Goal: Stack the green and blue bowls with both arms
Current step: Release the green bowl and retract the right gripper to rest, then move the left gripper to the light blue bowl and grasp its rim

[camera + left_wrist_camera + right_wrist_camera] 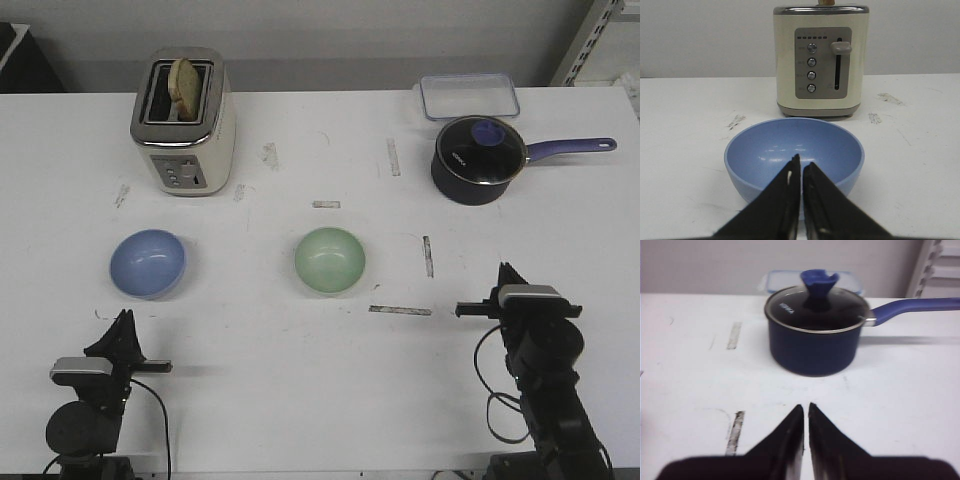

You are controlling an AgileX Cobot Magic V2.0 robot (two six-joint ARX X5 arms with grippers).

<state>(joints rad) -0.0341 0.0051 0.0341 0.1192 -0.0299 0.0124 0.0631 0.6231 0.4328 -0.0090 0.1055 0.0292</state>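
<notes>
The blue bowl (148, 263) sits upright and empty on the white table at the left; it fills the left wrist view (790, 145) just beyond the fingertips. The green bowl (329, 260) sits upright and empty at the table's middle, apart from the blue one. My left gripper (124, 318) is shut and empty, near the front edge just in front of the blue bowl; it also shows in the left wrist view (801, 165). My right gripper (505, 272) is shut and empty at the front right, well right of the green bowl; it also shows in the right wrist view (806, 407).
A cream toaster (184, 122) with a slice of bread stands behind the blue bowl. A dark navy saucepan (479, 160) with a glass lid stands at the back right, its handle pointing right. A clear lidded container (469, 96) lies behind it. Tape marks (400, 310) dot the table.
</notes>
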